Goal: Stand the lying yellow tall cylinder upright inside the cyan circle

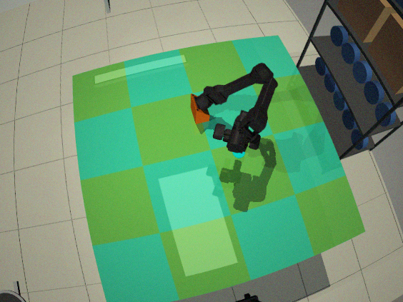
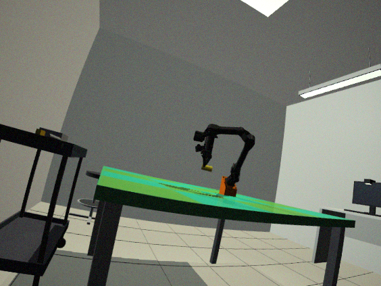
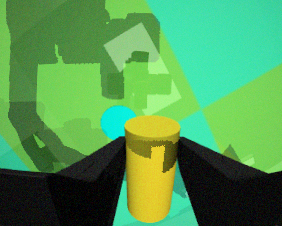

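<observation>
The yellow tall cylinder [image 2: 207,168] [image 3: 151,175] is held in the air well above the table, lying nearly level in the exterior view. My gripper [image 2: 205,165] [image 3: 151,143] is shut on it, one finger on each side. In the wrist view one round end of the cylinder faces away from the camera's lower edge, between the fingertips. The cyan circle [image 1: 239,155] [image 3: 117,122] lies flat on the table; in the wrist view it shows just left of the cylinder's far end, partly covered. In the top view the arm hides the cylinder and part of the circle.
The checkered green and teal table top [image 1: 118,204] [image 2: 135,180] carries the arm's orange base [image 1: 200,113] [image 2: 227,187]. Shadows of the arm and bright light patches fall on it. A shelf rack [image 1: 330,86] stands beyond one table edge, and a dark cart [image 2: 40,144] stands beside the table.
</observation>
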`<state>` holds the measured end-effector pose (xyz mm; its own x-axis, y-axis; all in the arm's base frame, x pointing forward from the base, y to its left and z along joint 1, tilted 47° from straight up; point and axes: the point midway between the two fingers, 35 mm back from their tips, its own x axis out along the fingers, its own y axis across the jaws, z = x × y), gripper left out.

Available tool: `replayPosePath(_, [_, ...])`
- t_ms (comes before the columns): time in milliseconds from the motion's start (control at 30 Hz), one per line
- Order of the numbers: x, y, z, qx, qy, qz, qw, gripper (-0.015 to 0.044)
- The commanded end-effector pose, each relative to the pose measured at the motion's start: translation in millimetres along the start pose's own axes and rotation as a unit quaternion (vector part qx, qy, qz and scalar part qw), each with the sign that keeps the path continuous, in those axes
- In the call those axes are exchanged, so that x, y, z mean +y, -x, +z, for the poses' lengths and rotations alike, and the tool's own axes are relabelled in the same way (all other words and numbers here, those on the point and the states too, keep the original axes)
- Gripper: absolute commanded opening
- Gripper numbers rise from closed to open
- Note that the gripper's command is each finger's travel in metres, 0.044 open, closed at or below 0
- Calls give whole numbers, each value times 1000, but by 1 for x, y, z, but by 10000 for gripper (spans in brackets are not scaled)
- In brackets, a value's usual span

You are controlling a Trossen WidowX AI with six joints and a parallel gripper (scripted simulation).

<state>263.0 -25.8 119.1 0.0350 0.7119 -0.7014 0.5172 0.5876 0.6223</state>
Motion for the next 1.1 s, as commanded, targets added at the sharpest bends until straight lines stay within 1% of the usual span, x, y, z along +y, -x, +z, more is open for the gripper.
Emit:
replayPosePath(0, [9,-1,-9,2,15,3,1000,105])
replayPosePath(533, [36,-4,-41,8,70,10,997,105])
replayPosePath(1067, [30,-14,-48,-1,79,-40,996,105])
